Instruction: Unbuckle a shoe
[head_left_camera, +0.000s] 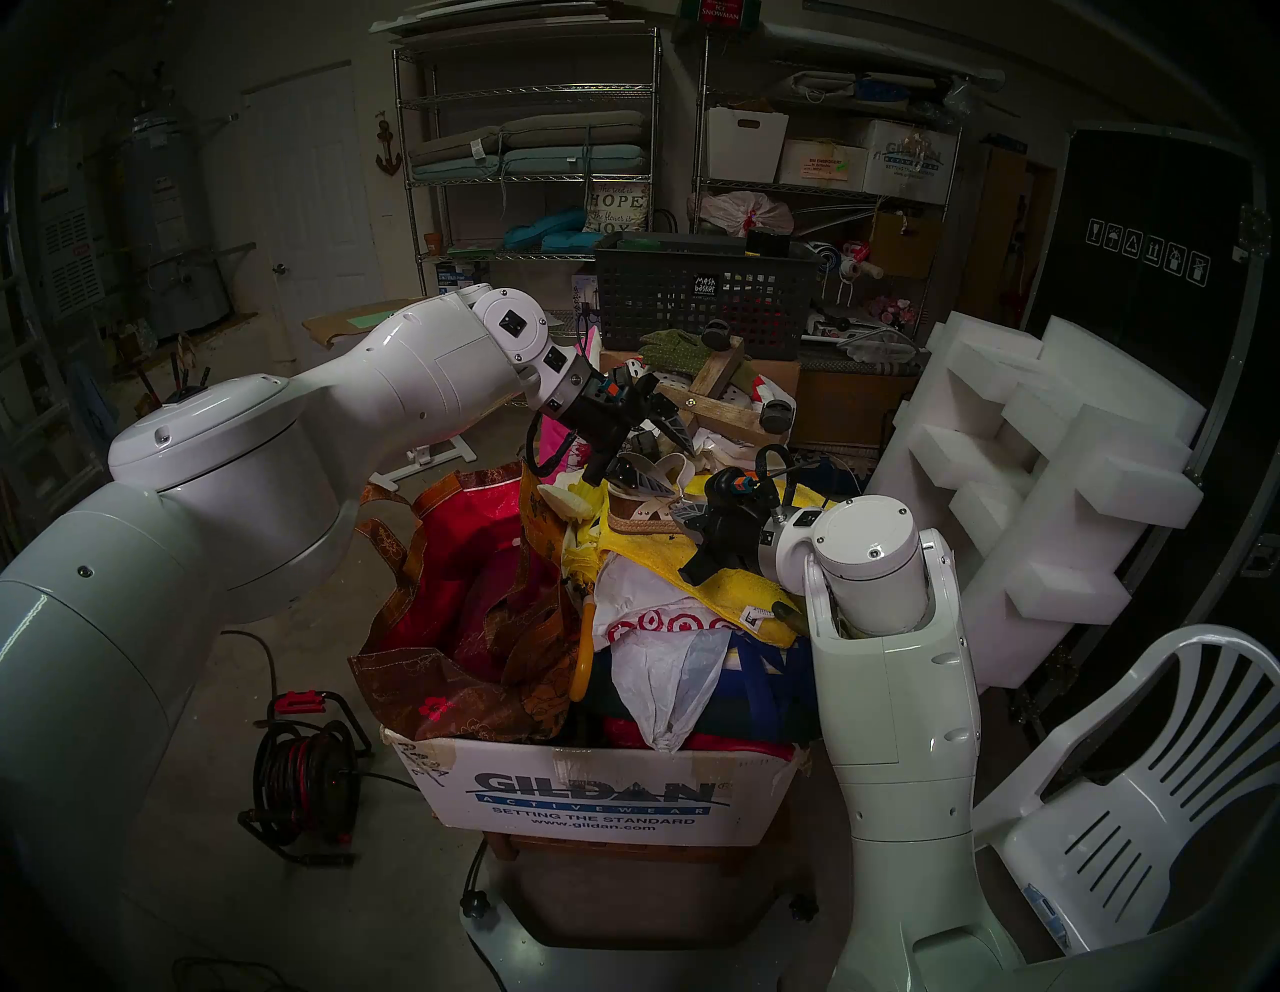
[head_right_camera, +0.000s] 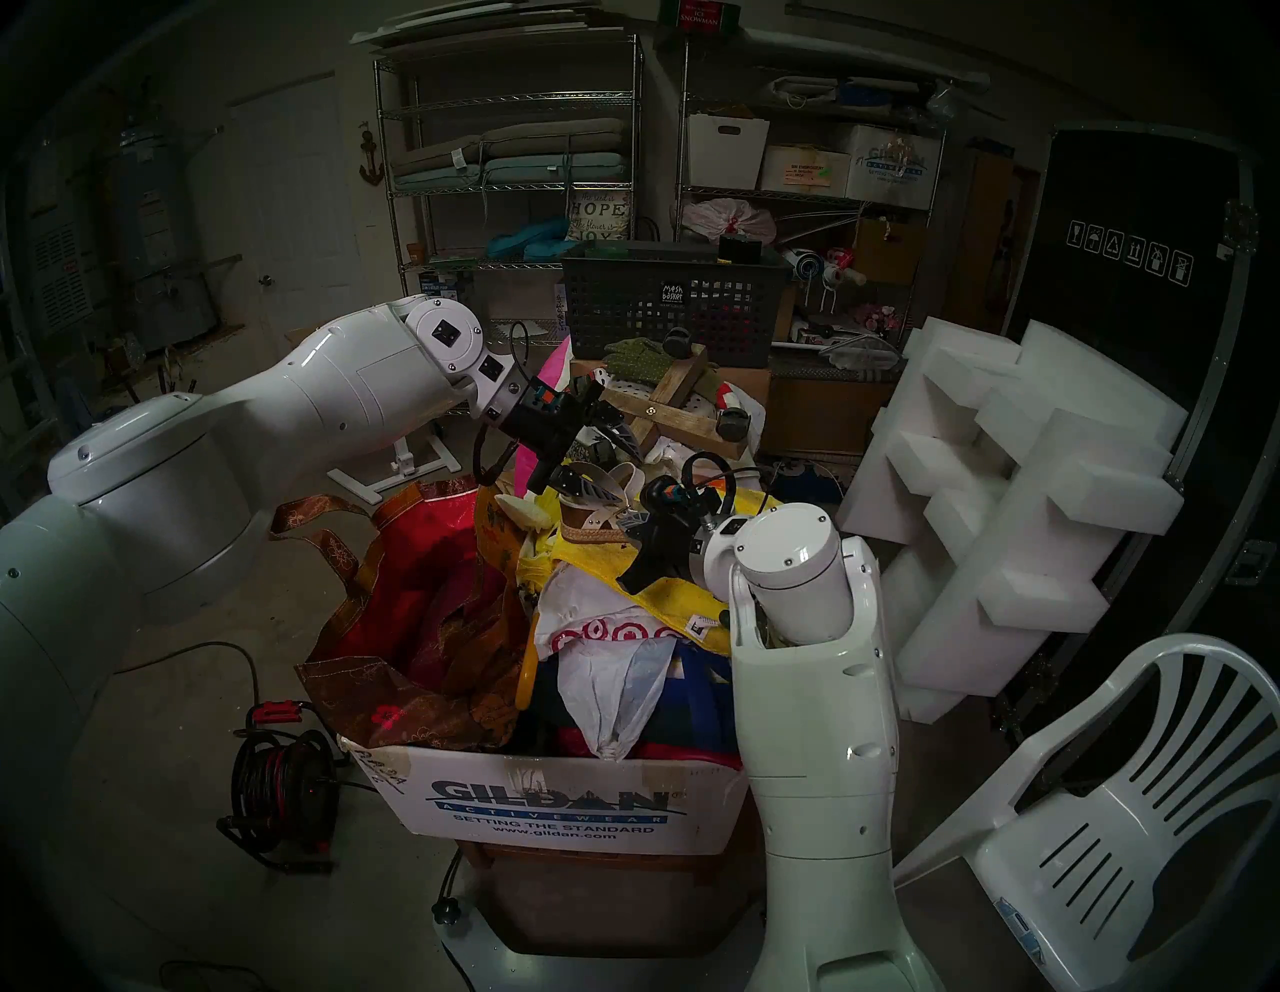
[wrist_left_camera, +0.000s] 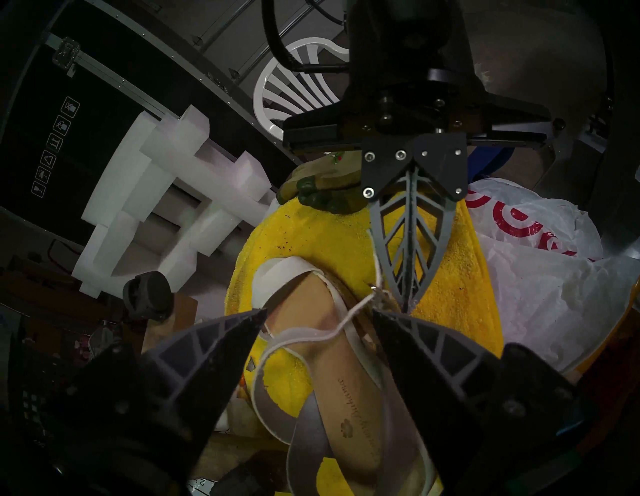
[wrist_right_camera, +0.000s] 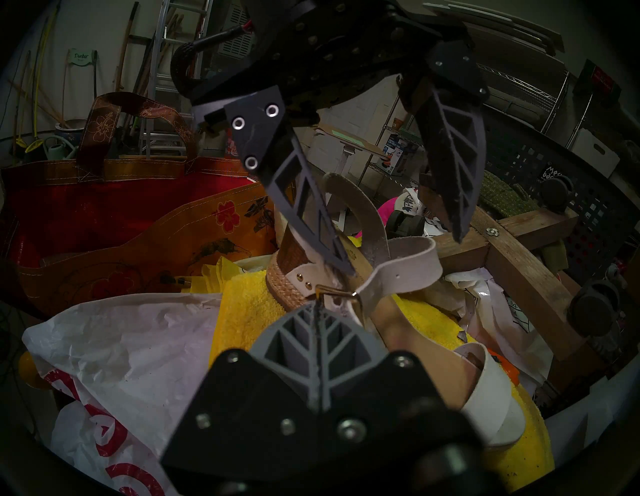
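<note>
Cream strappy jute-soled sandal (wrist_left_camera: 341, 363) beneath spread left gripper (wrist_left_camera: 318, 317); pinched-together right gripper (wrist_right_camera: 317, 304) at its brass buckle (wrist_right_camera: 337, 294).

A cream-white strappy platform sandal (wrist_right_camera: 408, 343) lies on its sole atop a yellow towel (wrist_right_camera: 242, 304), its jute-wrapped sole and tan footbed showing. The wide toe band (wrist_right_camera: 485, 401) arches over the front; the thin ankle strap (wrist_right_camera: 398, 273) curls loosely upward, threaded through a small gold buckle (wrist_right_camera: 337, 291) beside the heel.
</note>
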